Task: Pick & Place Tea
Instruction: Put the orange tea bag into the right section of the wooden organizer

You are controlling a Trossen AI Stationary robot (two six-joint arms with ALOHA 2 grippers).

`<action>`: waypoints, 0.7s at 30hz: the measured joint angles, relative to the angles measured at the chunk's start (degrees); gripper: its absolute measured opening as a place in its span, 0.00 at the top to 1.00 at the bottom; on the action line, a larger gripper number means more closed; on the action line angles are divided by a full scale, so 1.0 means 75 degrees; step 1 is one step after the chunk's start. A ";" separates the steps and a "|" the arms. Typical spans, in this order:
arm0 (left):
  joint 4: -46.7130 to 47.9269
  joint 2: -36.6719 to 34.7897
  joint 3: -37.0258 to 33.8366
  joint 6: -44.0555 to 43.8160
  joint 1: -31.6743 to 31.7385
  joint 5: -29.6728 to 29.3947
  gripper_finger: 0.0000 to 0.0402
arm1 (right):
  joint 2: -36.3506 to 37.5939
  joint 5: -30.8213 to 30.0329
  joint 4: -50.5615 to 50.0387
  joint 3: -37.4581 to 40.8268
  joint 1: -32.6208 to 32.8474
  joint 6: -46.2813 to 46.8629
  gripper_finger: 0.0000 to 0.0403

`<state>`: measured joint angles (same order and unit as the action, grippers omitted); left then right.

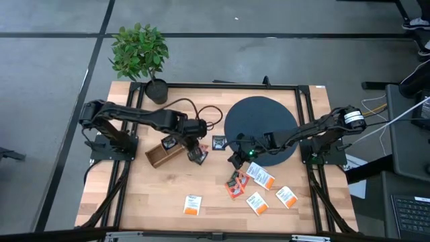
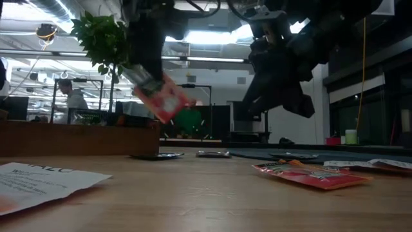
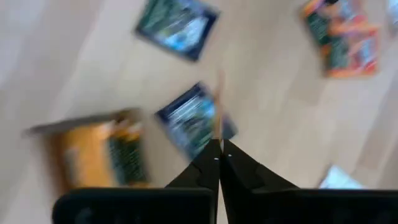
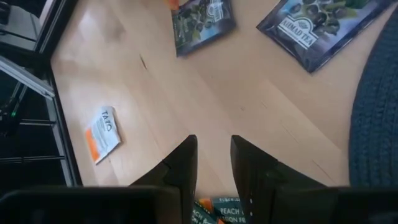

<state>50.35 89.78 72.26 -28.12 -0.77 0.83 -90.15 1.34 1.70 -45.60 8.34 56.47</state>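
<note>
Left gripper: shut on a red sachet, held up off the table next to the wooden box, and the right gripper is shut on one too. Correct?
Not quite. The left gripper is shut on a red sachet beside the wooden box, as the low view shows. But the right gripper is open and empty over bare table, per the right wrist view.

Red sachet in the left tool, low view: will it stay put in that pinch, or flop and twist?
The red sachet hangs tilted from the left tool, pinched near one edge, so it may swing or twist. It looks thin and flat, probably light and slightly floppy. Its glossy wrapper could be slippery.
</note>
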 joint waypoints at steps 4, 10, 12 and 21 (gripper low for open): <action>0.1276 -0.0003 0.0508 0.0446 0.0245 -0.0419 1.00 | 0.0000 -0.0003 0.0013 0.0000 0.0000 0.0032 0.75; 0.2474 -0.0003 0.0908 0.0938 0.0653 -0.0910 1.00 | 0.0000 -0.0013 0.0023 0.0000 0.0000 0.0044 0.75; 0.2693 -0.0003 0.0964 0.1092 0.0780 -0.1011 1.00 | 0.0000 -0.0020 0.0035 0.0000 0.0000 0.0047 0.75; 0.2929 0.0189 0.0974 0.1468 0.1185 -0.1030 1.00 | 0.0000 -0.0026 0.0035 0.0000 0.0000 0.0060 0.75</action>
<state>72.32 91.20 79.57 -17.10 8.12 -6.90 -90.15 1.15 1.96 -45.60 8.34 56.92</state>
